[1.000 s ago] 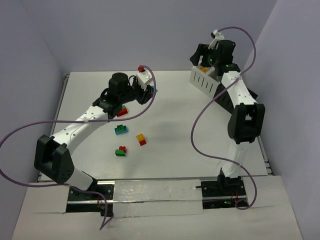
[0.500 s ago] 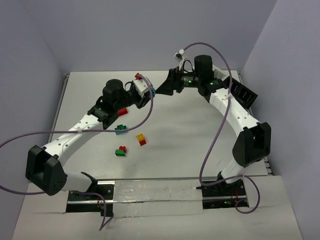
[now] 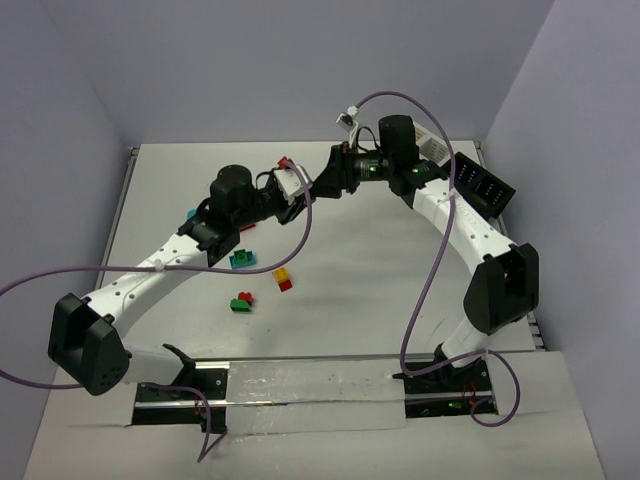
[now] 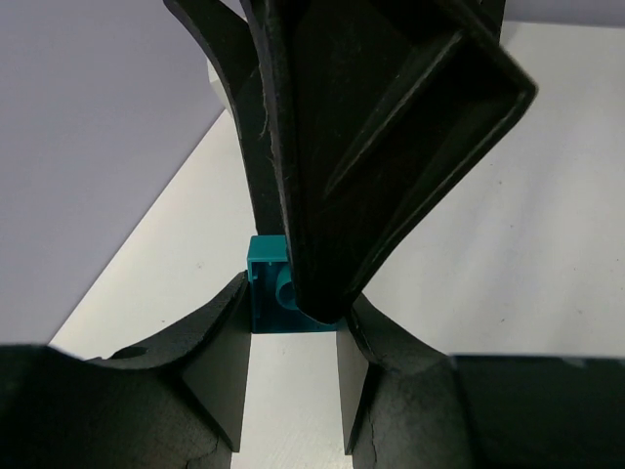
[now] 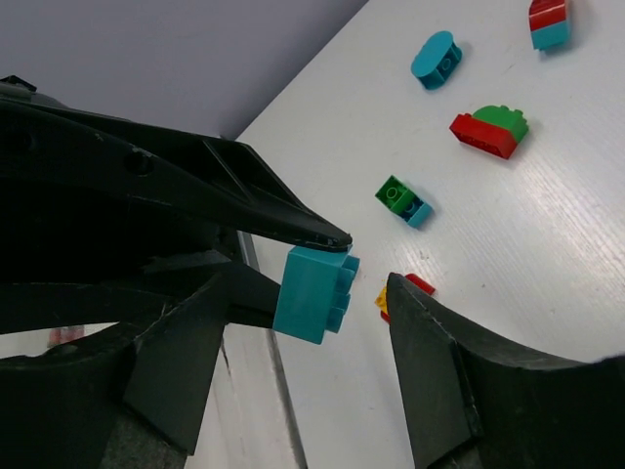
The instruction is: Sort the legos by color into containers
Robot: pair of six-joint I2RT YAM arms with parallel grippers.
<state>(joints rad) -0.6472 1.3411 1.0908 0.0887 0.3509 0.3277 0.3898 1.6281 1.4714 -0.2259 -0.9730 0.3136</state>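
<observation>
The left arm reaches from the near left corner of the tabletop toward the middle of the rear edge. The left pincer is narrowly closed on a teal brick held up off the surface, as it was a second ago, though the arm has shifted a little. A teal oval piece now shows just left of that arm, where the arm covered it before.

Four two-colour pairs lie unmoved under and right of the forearm, left of centre: a red-and-teal one, a teal-and-green one, a green-and-red one and a yellow-and-red one.

The biggest change is the right arm. A second ago it stood over the bins at the rear right corner. Now it has swung left across the rear of the tabletop to meet the left arm. The right pincer stands wide, its fingers either side of the teal brick, with a clear gap at one finger.

A black slotted bin sits at the rear right edge, now uncovered.
</observation>
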